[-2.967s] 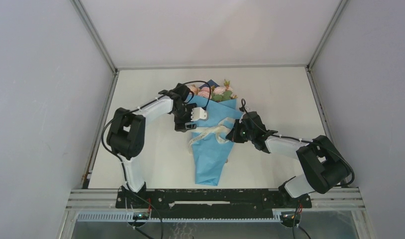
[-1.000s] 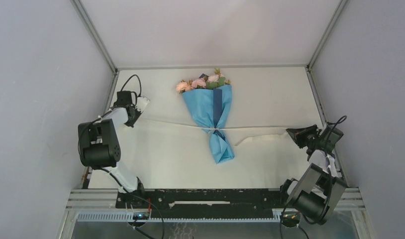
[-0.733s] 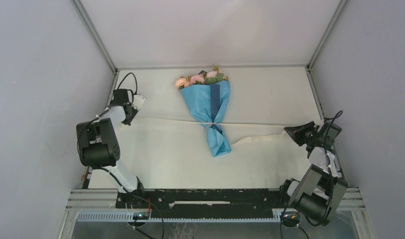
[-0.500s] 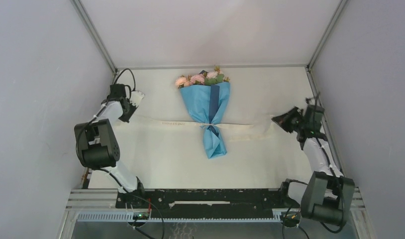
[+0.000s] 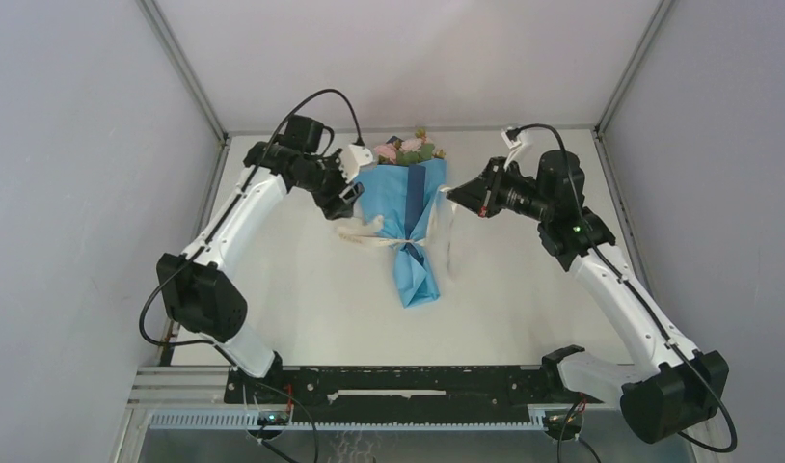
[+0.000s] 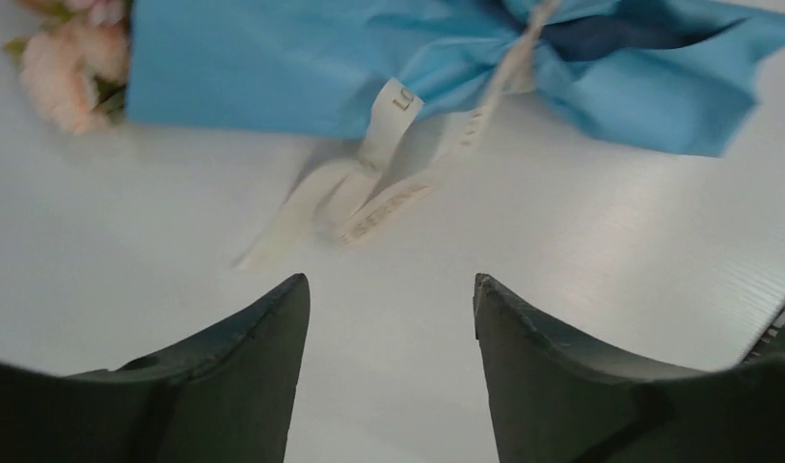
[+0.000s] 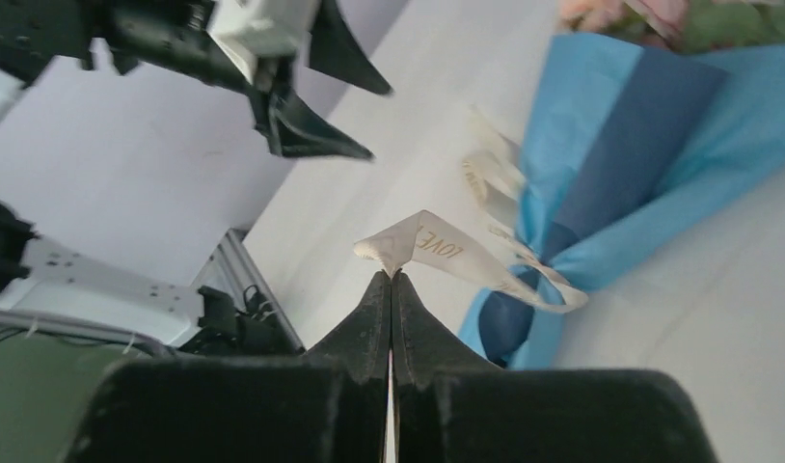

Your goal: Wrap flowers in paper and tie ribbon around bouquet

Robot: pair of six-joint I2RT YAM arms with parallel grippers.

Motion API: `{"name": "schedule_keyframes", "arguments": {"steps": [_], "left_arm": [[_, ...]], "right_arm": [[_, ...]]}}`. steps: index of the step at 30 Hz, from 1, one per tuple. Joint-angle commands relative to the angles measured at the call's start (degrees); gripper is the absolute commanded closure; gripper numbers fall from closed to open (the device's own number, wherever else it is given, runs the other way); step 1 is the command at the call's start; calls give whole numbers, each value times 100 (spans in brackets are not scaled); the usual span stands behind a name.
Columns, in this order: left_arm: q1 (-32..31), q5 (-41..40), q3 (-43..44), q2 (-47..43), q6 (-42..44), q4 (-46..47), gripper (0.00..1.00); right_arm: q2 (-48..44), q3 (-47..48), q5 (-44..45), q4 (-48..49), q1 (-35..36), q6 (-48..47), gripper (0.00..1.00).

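The bouquet (image 5: 405, 217) lies at mid table: light-blue paper (image 5: 389, 204) with a dark strip, and pink flowers (image 5: 401, 151) at the far end. The cream ribbon (image 5: 362, 231) is tied round its waist. My left gripper (image 5: 348, 198) hovers open just left of the paper, above the slack left ribbon end (image 6: 369, 188), with nothing between its jaws (image 6: 389, 280). My right gripper (image 5: 453, 193) is raised right of the bouquet and shut on the other ribbon end (image 7: 437, 241), pinched at the fingertips (image 7: 390, 274). The paper (image 7: 639, 125) shows beyond.
The white table (image 5: 302, 289) is bounded by grey walls on the left, right and back. A metal rail (image 5: 418, 386) with both arm bases runs along the near edge. The left arm's fingers (image 7: 311, 106) show in the right wrist view.
Both arms swung in from the table's sides to the bouquet. The left gripper opened and its ribbon end fell slack beside the paper. The right gripper kept its end.
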Motion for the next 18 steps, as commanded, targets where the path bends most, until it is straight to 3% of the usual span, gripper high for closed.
{"name": "schedule_keyframes", "arguments": {"steps": [1,6,10,14,18], "left_arm": [[-525,1276,490,-76,331,-700,29],[-854,1616,670,-118,331,-405,11],[-1086,1854,93,-35,-610,1042,2],[-1352,2328,489,510,-1317,1699,0],[-1610,2619,826,877,-1308,1744,0]], "right_arm": [[-40,401,-602,738,31,328,100],[127,549,-705,751,85,394,100],[104,545,-878,813,152,432,100],[140,544,-1303,1089,161,639,100],[147,537,-1405,1245,162,683,100]]}}
